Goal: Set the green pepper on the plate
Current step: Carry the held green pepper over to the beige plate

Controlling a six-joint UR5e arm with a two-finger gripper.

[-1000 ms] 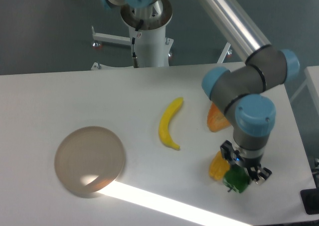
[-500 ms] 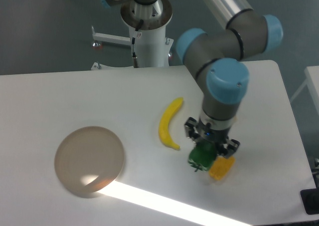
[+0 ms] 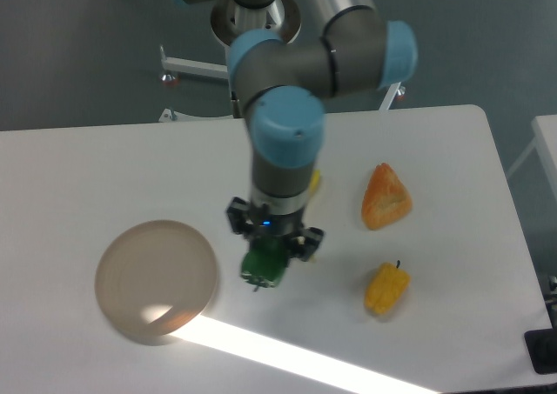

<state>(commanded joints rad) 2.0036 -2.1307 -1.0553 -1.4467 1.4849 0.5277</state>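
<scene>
The green pepper (image 3: 264,265), small, glossy and dark green, hangs above the white table in my gripper (image 3: 271,240), which is shut on it. It sits just right of the plate (image 3: 157,278), a flat round beige-grey disc at the table's left front. The pepper's stem end points down toward the front. The arm comes down from the top centre and hides the table behind the gripper.
A yellow-orange pepper (image 3: 385,289) lies at the right front. An orange wedge-shaped fruit (image 3: 385,197) rests behind it. A yellow banana (image 3: 312,182) is mostly hidden behind the arm. A bright sunlit stripe crosses the table's front.
The gripper has carried the green pepper leftward from beside the yellow-orange pepper to just right of the plate. The orange wedge is uncovered and the banana is now hidden.
</scene>
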